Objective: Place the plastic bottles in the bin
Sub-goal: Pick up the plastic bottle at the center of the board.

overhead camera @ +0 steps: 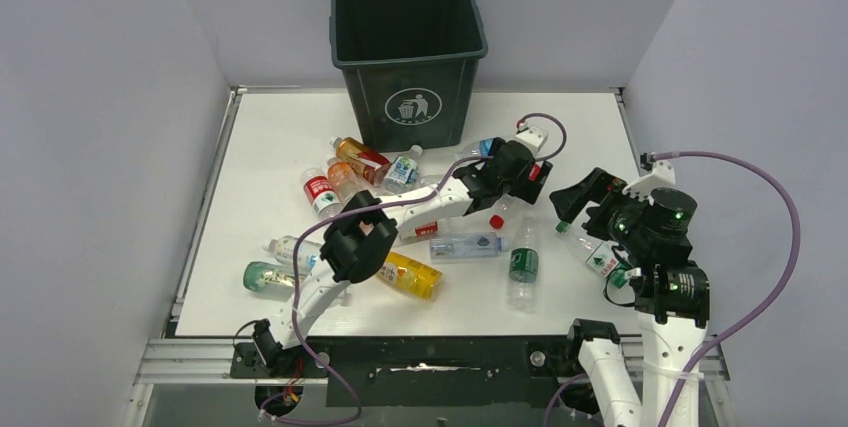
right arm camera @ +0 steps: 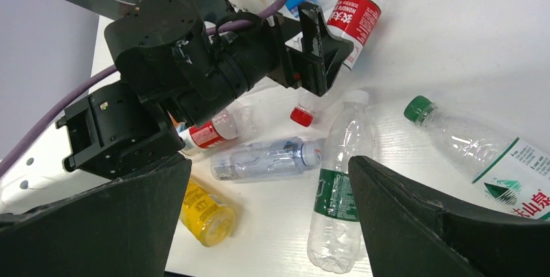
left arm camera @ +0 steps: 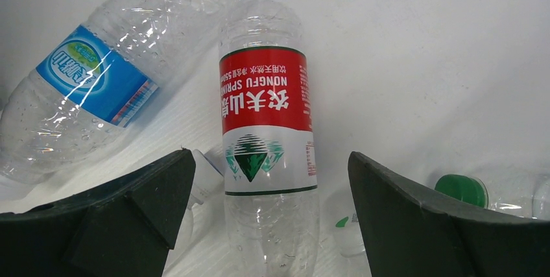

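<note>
Plastic bottle (left arm camera: 266, 95) labelled NONGFU SPRING lies below the parted left tool (left arm camera: 270, 156).

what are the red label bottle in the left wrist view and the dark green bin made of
Clear red-labelled bottle: looks like thin transparent plastic, glossy; the white table shows through its ribbed, dimpled walls.
Large dark green square bin: probably rigid moulded plastic, opaque with a dull sheen; smooth tapered walls, thick rim, printed white symbol.

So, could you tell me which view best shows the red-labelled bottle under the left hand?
Left wrist: the red-labelled bottle fills the frame, label readable. Right wrist shows its label and cap; top external, barely, under the left hand.
</note>
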You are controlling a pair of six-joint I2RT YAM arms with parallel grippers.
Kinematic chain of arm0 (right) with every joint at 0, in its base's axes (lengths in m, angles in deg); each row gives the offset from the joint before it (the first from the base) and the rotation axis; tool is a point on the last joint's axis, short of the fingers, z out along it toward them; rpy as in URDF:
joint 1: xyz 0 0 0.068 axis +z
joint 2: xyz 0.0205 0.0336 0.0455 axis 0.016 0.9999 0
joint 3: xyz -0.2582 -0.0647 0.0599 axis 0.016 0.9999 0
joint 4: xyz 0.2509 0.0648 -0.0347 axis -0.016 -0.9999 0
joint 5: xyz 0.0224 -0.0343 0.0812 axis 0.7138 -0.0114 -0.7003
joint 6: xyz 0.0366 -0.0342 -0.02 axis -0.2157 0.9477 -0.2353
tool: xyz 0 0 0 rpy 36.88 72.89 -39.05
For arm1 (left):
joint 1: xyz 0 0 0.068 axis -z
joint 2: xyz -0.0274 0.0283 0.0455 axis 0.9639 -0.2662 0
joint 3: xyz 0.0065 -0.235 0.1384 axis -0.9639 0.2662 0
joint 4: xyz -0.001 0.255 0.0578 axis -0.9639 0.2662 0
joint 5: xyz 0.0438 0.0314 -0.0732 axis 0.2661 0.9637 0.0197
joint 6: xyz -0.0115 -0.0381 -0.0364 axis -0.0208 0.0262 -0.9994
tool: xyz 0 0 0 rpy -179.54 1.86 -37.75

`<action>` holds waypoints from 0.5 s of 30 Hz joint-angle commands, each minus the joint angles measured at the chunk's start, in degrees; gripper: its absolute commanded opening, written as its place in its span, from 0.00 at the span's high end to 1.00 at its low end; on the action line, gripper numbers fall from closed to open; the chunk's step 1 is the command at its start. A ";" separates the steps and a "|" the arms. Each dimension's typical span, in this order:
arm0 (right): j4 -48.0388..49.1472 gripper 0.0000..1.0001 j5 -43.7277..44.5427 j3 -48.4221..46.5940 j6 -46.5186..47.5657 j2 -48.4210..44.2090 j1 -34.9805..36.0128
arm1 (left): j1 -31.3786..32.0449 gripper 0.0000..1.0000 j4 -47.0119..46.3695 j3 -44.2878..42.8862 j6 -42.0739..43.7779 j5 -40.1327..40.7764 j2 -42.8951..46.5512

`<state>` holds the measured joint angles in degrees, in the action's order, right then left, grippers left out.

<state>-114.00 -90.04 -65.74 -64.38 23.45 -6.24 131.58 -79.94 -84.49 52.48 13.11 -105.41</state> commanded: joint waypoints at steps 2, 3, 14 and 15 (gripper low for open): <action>0.64 0.02 -1.49 0.95 -0.18 -1.35 -0.37 | -0.15 0.10 -3.58 -1.24 0.76 1.58 -1.60; 0.62 0.02 -1.49 1.16 -0.18 -1.50 -0.35 | -0.15 0.10 -3.59 -1.19 0.77 1.76 -1.86; 0.86 0.02 -1.76 2.14 -0.25 -2.19 -0.40 | -0.23 0.11 -3.29 -1.94 0.77 1.87 -4.11; 0.94 0.02 -1.87 2.24 -0.26 -2.15 -0.39 | -0.24 0.11 -3.25 -2.00 0.77 1.87 -4.29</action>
<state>-114.54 -90.92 -63.82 -64.38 21.81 -6.24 131.58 -80.84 -84.49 52.68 14.31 -109.32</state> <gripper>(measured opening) 0.978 0.893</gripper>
